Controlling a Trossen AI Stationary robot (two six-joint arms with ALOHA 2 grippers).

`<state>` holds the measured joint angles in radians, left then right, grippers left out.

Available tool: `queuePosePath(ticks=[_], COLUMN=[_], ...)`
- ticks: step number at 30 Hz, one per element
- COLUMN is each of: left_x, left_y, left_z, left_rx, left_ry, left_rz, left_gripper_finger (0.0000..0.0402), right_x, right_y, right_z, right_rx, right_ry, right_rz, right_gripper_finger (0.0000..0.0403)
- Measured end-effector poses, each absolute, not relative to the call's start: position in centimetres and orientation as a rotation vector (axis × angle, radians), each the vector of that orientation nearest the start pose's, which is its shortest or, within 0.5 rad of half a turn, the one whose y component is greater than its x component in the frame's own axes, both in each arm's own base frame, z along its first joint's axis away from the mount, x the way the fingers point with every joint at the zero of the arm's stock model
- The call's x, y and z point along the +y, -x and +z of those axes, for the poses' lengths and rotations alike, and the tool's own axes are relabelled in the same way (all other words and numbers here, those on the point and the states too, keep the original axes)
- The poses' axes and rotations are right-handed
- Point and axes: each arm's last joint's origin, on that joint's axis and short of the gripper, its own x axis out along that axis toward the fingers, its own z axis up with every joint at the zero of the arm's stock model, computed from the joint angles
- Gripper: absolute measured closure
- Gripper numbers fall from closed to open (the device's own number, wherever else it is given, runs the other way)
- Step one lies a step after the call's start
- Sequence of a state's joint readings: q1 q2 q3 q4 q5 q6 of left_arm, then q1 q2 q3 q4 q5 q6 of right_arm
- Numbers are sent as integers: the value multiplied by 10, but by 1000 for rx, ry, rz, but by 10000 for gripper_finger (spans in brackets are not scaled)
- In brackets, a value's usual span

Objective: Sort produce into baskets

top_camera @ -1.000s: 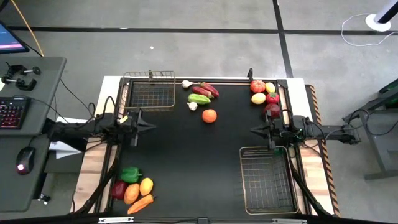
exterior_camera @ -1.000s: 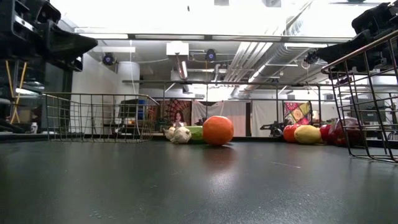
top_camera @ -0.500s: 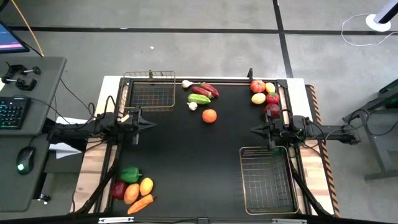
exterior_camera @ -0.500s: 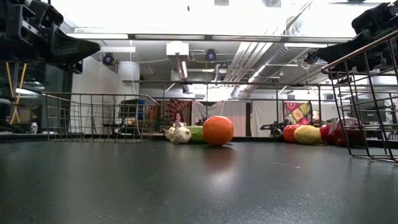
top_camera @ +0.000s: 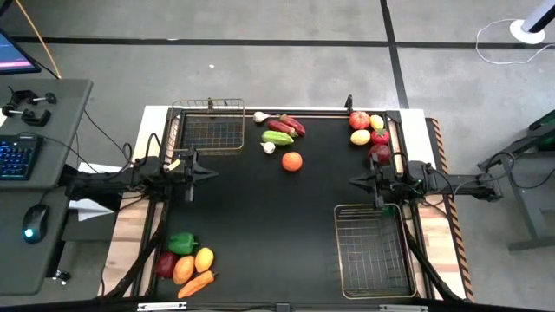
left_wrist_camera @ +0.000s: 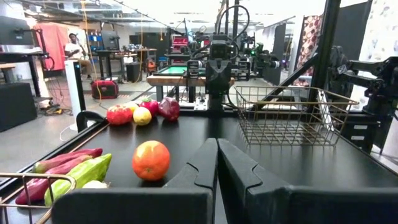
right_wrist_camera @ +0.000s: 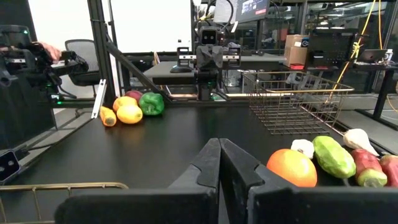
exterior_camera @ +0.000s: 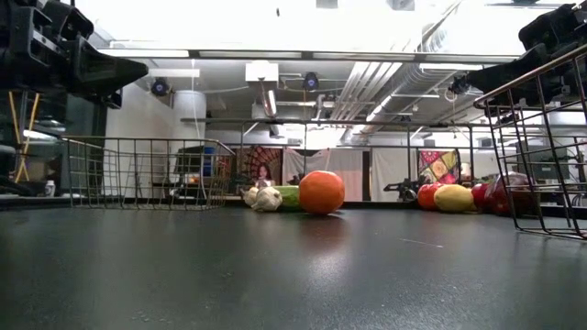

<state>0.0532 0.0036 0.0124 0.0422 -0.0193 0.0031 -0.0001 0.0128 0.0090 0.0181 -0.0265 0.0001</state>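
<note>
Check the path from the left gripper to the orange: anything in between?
Nothing visible. The left gripper, shut, faces the orange across bare black mat; the cucumber and garlic lie off to one side, beyond that line.

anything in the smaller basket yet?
No, in the high view the smaller basket holds nothing; the orange sits on the mat.

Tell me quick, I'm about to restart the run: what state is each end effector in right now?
Left end effector: closed, holding nothing.
Right end effector: closed, holding nothing.
</note>
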Motion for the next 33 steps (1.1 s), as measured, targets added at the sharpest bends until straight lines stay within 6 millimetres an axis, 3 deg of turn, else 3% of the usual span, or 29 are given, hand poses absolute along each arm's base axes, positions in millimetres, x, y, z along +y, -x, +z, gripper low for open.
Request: queuePosePath(ticks=[33], left_x=[9], left_y=[-97], left_z=[172], left_rx=[-51], left_ry=[-5], left_rz=[103], left_gripper_finger=[401], right_x=[1], right_y=[-98], right_z=[167], right_rx=[-14], right_ry=[0], right_rz=[27], right_gripper_finger=[402])
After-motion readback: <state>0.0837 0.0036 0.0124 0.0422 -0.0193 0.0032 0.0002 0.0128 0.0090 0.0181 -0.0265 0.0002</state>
